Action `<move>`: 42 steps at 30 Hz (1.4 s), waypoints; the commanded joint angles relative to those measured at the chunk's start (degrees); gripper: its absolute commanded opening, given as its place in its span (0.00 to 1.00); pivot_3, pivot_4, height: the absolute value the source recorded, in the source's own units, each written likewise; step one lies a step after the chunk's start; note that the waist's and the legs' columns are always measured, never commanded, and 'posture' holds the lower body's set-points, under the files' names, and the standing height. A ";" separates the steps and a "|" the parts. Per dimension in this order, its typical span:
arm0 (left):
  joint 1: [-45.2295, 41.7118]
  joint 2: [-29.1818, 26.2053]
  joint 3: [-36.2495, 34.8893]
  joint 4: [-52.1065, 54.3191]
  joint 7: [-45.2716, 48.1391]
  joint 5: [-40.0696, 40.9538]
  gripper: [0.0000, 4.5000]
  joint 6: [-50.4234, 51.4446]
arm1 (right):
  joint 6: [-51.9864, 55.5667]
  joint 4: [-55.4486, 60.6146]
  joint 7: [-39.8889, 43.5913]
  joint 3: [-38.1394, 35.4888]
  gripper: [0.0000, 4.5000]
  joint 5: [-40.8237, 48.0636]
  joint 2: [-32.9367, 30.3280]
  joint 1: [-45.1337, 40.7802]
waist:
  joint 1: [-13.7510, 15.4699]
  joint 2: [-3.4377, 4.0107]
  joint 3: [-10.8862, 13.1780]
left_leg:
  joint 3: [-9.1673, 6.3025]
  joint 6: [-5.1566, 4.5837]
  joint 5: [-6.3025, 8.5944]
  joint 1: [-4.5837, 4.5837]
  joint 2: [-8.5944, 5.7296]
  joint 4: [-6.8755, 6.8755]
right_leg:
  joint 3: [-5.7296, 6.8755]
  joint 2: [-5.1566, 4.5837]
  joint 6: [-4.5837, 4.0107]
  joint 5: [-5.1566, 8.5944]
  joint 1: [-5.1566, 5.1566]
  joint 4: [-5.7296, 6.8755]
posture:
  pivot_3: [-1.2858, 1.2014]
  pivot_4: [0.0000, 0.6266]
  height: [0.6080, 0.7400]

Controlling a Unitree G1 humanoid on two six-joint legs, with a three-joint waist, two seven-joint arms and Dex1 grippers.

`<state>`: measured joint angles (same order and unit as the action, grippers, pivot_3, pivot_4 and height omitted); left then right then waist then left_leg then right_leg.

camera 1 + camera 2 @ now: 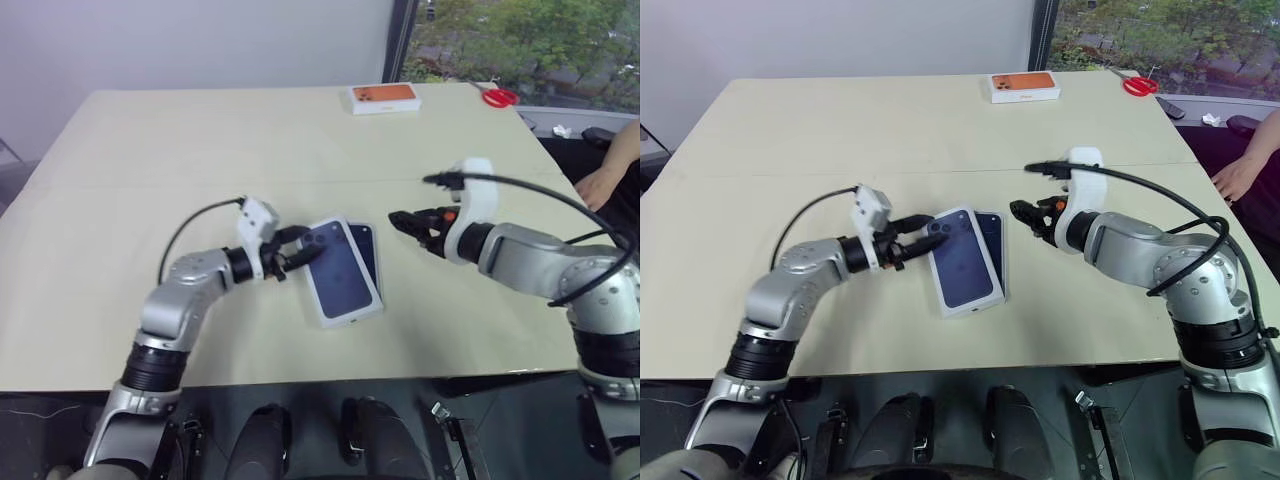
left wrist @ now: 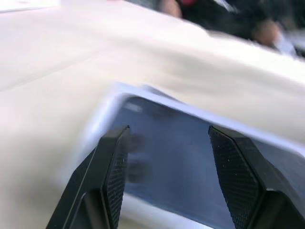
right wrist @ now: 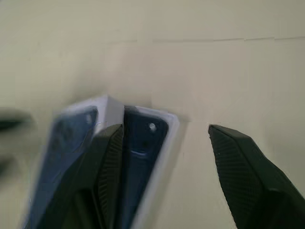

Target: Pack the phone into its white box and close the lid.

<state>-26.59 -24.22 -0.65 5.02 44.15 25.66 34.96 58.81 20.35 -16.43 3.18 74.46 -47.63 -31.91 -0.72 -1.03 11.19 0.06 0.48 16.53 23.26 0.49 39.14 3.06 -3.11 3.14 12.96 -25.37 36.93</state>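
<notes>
The lid (image 1: 340,272), white with a dark blue phone picture on top, lies askew in the middle of the table, overlapping the white box (image 3: 166,139). My left gripper (image 1: 297,248) reaches in from the left, and its fingers (image 2: 112,162) are still open around the lid's far left corner. The dark navy phone (image 1: 367,248) lies in the box and shows along the lid's right side, with its camera end (image 3: 143,136) uncovered. To the right of the box, my right gripper (image 1: 405,222) hovers open with nothing between its fingers.
A white box with an orange phone picture (image 1: 384,97) and red scissors (image 1: 498,96) lie at the table's far edge. A person's hand (image 1: 600,185) rests past the table's right edge. Bare tabletop (image 1: 180,150) surrounds the work spot.
</notes>
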 commanded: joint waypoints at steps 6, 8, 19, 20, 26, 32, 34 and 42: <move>4.95 -12.58 -0.86 3.01 6.73 0.47 0.01 2.95 | 0.53 7.95 16.94 4.49 0.00 -16.25 -2.91 1.55 | 0.29 -0.01 0.01 | 0.03 -0.01 0.01 0.01 -0.02 0.00 | -0.01 -0.04 -0.02 0.00 0.00 -0.05 | 0.52 0.24 1.00; 6.34 -15.37 2.48 4.50 9.01 -1.05 0.01 3.59 | 1.18 8.94 18.98 5.97 0.00 -18.74 -2.31 1.38 | 0.75 -0.01 0.01 | 0.02 -0.01 0.01 0.02 -0.07 0.03 | 0.01 -0.10 -0.03 0.01 0.01 -0.07 | 0.52 0.24 1.00; 2.09 -8.73 15.70 7.84 2.43 -7.93 0.01 8.19 | 6.90 8.94 22.64 10.72 0.00 -30.09 5.18 0.82 | 1.45 -0.02 0.00 | 0.03 -0.01 0.01 0.10 -0.14 0.03 | 0.00 -0.20 -0.03 -0.01 0.06 -0.30 | 0.52 0.24 1.00; 1.55 -7.26 15.58 7.78 1.80 -7.35 0.01 8.86 | 7.52 9.11 22.73 10.55 0.00 -30.54 6.01 0.83 | 1.46 -0.01 -0.01 | 0.03 -0.01 0.01 0.09 -0.14 0.03 | 0.00 -0.19 -0.02 -0.01 0.07 -0.29 | 0.52 0.24 1.00; -0.33 -0.03 13.74 6.34 -2.28 -6.73 0.01 9.90 | 10.48 10.70 24.07 9.14 0.00 -33.45 8.25 1.78 | 1.45 -0.02 -0.01 | 0.00 -0.01 0.01 0.08 -0.14 0.04 | 0.02 -0.16 -0.02 -0.02 0.06 -0.24 | 0.52 0.24 1.00; -1.85 6.31 11.70 3.88 -6.15 -6.71 0.01 9.63 | 13.17 12.82 25.35 6.19 0.00 -35.11 8.21 3.04 | 1.46 -0.03 -0.01 | -0.01 -0.01 0.01 0.06 -0.15 0.07 | 0.03 -0.16 -0.02 -0.02 0.09 -0.20 | 0.52 0.24 1.00; -2.59 7.35 11.13 3.02 -6.89 -6.65 0.01 9.78 | 13.96 13.40 25.79 5.42 0.00 -35.62 8.03 3.55 | 1.46 -0.03 -0.01 | -0.01 -0.01 0.01 0.06 -0.15 0.06 | 0.03 -0.16 -0.02 -0.02 0.09 -0.20 | 0.52 0.24 1.00; -3.71 8.52 10.82 1.94 -6.44 -6.52 0.01 9.83 | 15.28 13.91 27.22 4.19 0.00 -38.32 8.29 4.88 | 1.40 -0.03 -0.01 | -0.01 -0.01 0.01 0.04 -0.15 0.06 | 0.03 -0.15 -0.02 -0.02 0.09 -0.14 | 0.52 0.24 1.00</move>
<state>-29.05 -16.71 10.03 5.64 36.84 17.74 45.78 74.63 31.31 9.76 8.50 36.24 -39.96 -26.90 0.68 -1.06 11.18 0.05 0.48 16.53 23.29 0.34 39.20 3.09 -3.25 3.12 12.94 -25.28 36.79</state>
